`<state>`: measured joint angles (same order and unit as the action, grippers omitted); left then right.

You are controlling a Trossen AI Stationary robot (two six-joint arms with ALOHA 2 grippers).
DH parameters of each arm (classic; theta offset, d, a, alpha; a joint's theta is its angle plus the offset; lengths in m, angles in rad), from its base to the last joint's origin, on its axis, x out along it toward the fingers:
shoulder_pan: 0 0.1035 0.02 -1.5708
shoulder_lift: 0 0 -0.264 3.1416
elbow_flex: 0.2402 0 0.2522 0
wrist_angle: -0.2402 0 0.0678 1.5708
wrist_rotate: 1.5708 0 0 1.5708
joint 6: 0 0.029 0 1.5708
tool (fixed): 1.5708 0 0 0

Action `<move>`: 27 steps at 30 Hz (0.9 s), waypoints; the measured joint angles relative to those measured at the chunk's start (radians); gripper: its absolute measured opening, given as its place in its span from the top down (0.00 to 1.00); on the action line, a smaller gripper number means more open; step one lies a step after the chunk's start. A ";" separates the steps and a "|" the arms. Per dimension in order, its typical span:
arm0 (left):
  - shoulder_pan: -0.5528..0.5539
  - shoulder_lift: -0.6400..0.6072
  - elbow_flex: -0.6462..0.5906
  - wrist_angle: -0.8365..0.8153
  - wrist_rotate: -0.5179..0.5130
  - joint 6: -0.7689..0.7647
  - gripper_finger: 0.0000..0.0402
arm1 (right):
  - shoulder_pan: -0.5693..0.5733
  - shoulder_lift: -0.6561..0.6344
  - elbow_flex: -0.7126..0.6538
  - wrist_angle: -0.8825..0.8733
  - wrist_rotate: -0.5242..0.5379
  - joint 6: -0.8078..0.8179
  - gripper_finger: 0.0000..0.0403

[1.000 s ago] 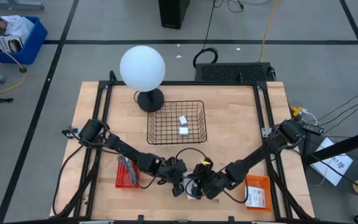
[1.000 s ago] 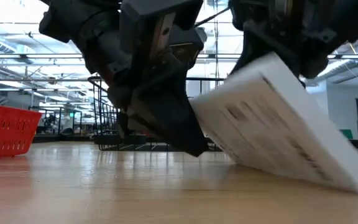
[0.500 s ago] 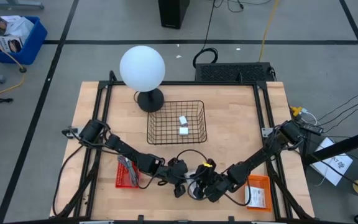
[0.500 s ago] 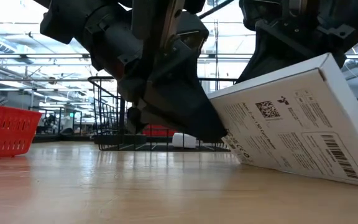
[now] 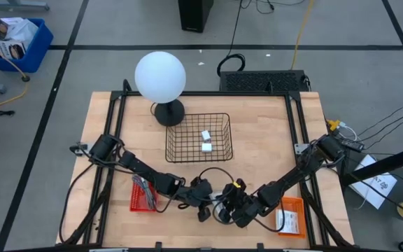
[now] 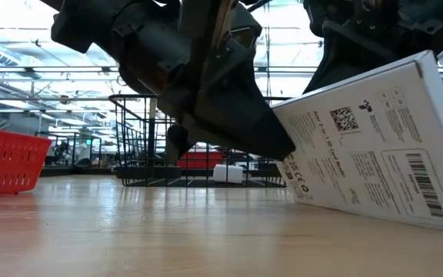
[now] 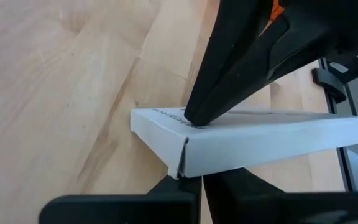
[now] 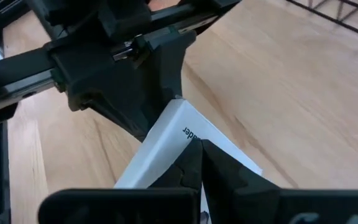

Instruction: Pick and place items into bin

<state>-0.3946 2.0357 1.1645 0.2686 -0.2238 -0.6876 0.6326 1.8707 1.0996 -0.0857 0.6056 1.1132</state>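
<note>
on table [image 6: 129, 231], packet [image 6: 375, 138] between fingers [image 7: 241, 68]

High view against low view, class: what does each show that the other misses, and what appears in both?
Only the high view shows the white globe lamp, the orange tray and both whole arms. Only the low view shows the print on the white box and that it is tilted, one edge on the table. Both show the wire basket and red basket.

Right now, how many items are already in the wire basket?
2: both small white blocks, one nearer the lamp, the other just beside it, toward the arms. Nothing else shows inside the wire basket.
</note>
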 joint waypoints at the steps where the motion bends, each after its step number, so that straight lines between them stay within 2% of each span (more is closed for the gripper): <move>1: 0.001 0.000 0.000 0.005 -0.002 0.002 0.96 | 0.003 -0.005 0.000 -0.013 0.000 0.014 1.00; 6: 0.011 0.000 0.000 0.012 -0.016 0.002 0.99 | 0.010 -0.015 0.000 -0.048 0.025 0.029 1.00; 14: 0.027 0.000 0.001 0.041 -0.008 0.002 0.94 | 0.010 -0.016 0.000 -0.146 0.023 0.106 1.00; 19: 0.037 -0.017 0.015 0.132 -0.050 0.021 0.98 | 0.018 -0.015 -0.004 -0.190 -0.066 0.142 1.00; 22: 0.032 -0.008 0.009 0.122 -0.032 0.033 0.99 | 0.019 -0.020 0.000 -0.174 -0.038 0.134 1.00; 27: 0.030 -0.009 0.010 0.093 -0.015 0.033 0.95 | 0.023 -0.018 -0.001 -0.173 -0.026 0.115 1.00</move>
<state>-0.3648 2.0268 1.1740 0.3614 -0.2391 -0.6548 0.6559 1.8529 1.0985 -0.2590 0.5795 1.2282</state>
